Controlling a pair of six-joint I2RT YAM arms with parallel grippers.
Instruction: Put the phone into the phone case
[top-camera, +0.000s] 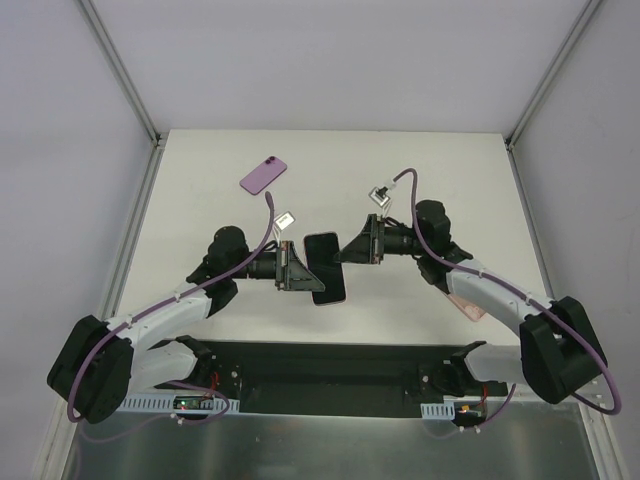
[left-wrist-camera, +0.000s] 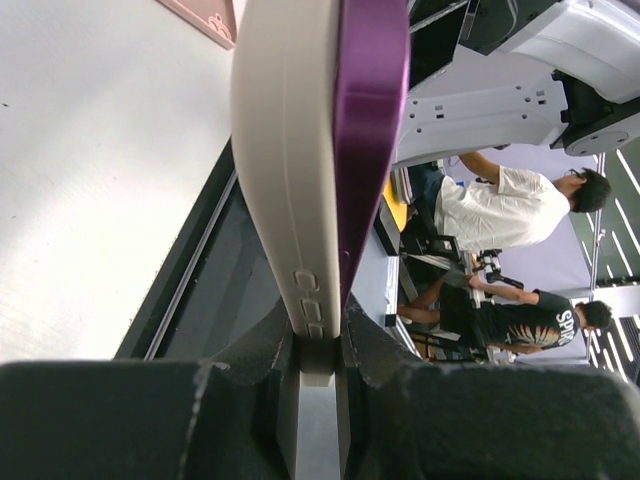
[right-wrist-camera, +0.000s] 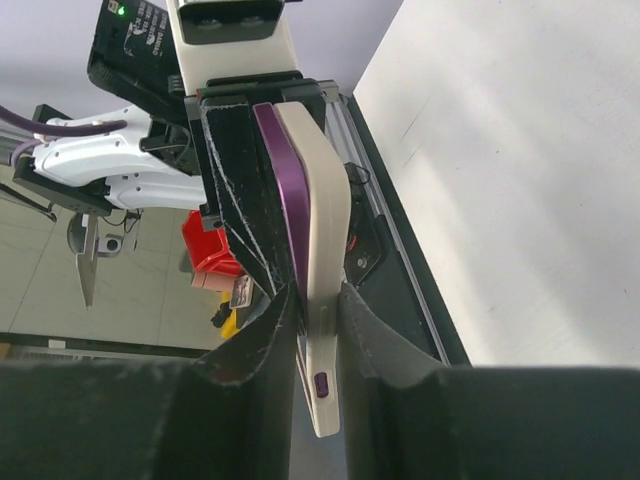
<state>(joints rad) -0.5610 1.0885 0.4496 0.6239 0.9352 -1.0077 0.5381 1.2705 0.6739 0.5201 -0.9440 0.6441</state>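
A purple phone (top-camera: 325, 265), dark screen up, sits partly inside a cream phone case and hangs in the air between both grippers above the table's near middle. My left gripper (top-camera: 299, 270) is shut on its left edge. In the left wrist view the cream case (left-wrist-camera: 285, 150) and the purple phone edge (left-wrist-camera: 372, 120) run up from my shut left gripper (left-wrist-camera: 318, 345). My right gripper (top-camera: 352, 248) is shut on the right edge. In the right wrist view the case (right-wrist-camera: 325, 230) and the phone (right-wrist-camera: 290, 200) sit pinched in my right gripper (right-wrist-camera: 318, 310).
A second purple phone-shaped item (top-camera: 264, 174) lies flat on the white table (top-camera: 450, 180) at the back left. A pink flat item (top-camera: 467, 306) lies under my right arm and also shows in the left wrist view (left-wrist-camera: 205, 15). People are visible beyond the table.
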